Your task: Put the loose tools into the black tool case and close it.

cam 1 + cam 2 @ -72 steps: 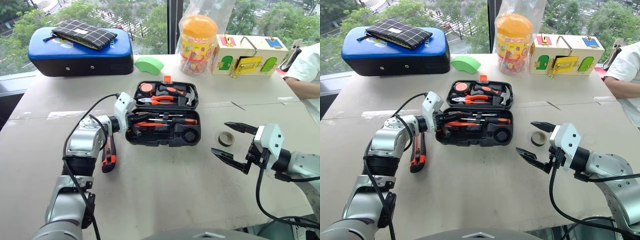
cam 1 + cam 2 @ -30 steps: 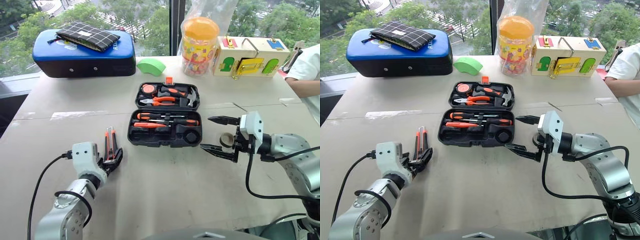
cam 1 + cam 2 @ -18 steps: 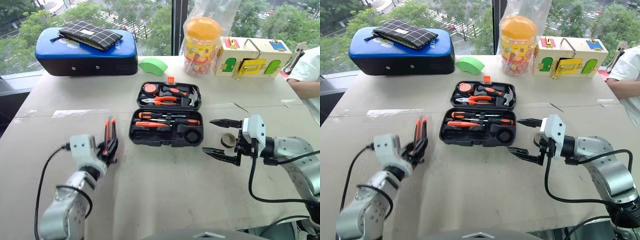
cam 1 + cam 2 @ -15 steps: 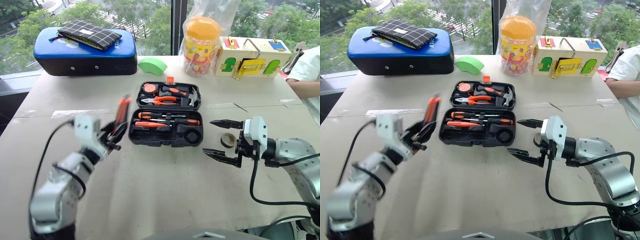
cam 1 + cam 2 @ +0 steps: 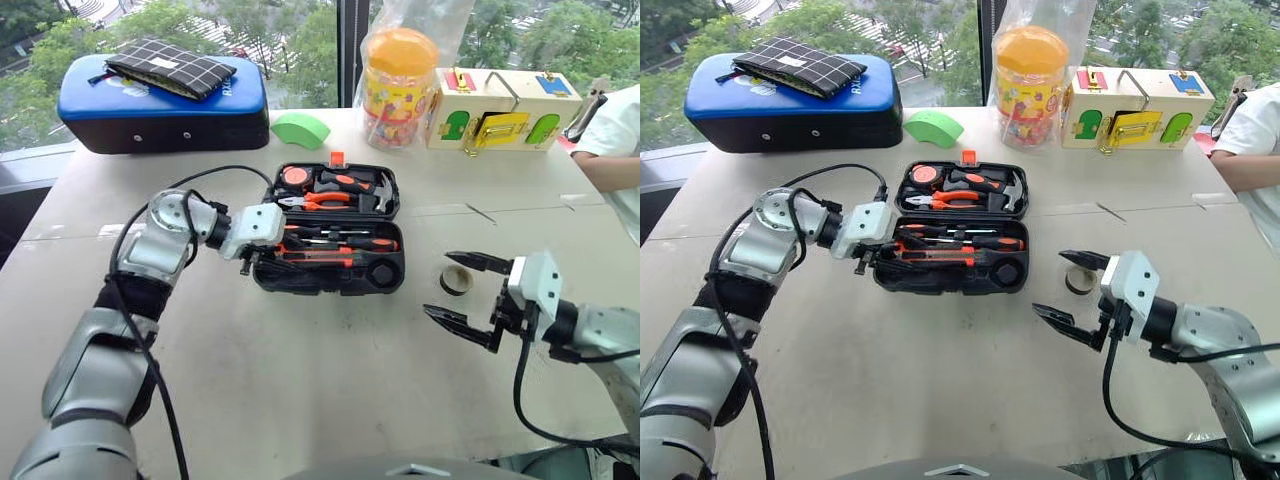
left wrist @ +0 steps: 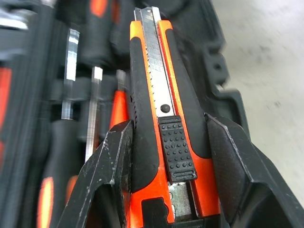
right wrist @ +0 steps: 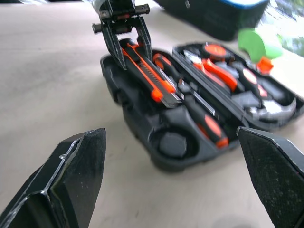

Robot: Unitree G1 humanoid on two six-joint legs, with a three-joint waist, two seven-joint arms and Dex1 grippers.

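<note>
The left gripper now clamps the orange-and-black utility knife between its two black fingers, gripping the handle by its sides. A second ago this knife was already held up in the air by the gripper; it has since been carried across to the black tool case. The knife's far end points out ahead of the gripper, over the case's lower tray, just beside two slim screwdrivers already seated in their slots. Whether the knife touches the tray cannot be told. This suggests the knife is about to be seated.

The right gripper has drawn back from the case with its fingers spread wide, holding nothing. The small dark tape roll sits on the table between its fingertips, loose, so it is likely next. The case lid stands open.
</note>
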